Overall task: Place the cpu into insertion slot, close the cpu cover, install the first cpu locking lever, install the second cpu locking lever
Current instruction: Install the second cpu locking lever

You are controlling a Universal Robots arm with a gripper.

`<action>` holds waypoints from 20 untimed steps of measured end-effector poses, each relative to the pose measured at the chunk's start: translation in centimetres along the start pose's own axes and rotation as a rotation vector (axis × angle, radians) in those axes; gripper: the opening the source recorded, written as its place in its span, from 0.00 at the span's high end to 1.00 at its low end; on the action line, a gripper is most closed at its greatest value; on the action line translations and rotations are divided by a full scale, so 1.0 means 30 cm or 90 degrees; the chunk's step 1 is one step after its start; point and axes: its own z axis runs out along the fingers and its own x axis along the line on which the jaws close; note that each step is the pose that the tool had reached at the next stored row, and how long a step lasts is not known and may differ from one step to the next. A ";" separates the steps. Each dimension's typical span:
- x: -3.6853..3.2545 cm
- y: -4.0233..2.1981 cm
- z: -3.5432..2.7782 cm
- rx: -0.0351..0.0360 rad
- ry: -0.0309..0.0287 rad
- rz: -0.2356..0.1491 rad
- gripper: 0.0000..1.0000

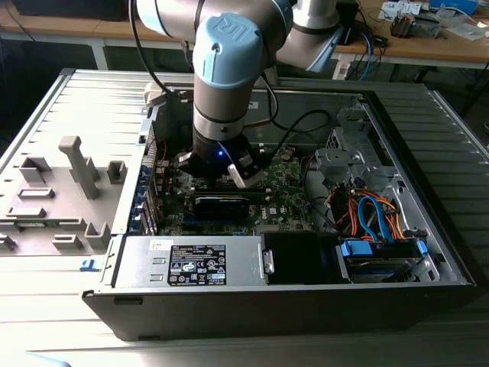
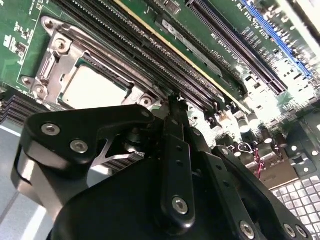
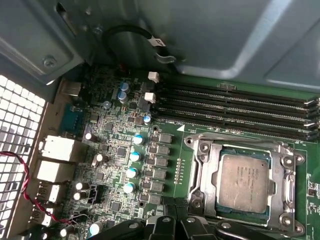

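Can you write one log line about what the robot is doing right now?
cpu: in insertion slot | cpu cover: closed over cpu | gripper: beside slot, holding nothing

Strong glare is seen on the cpu and on the board's far corner in the second wrist view. The hand is sharp. In the exterior view, the case interior is dim.

Grey power supply sits near orange and blue cables; long black memory slots
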 end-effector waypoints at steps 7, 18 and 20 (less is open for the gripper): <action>-0.006 -0.002 0.006 -0.0277 -0.0020 -0.016 0.89; -0.012 -0.013 -0.046 -0.0364 -0.0023 -0.017 0.89; -0.029 -0.015 -0.048 -0.0343 0.0007 -0.015 0.89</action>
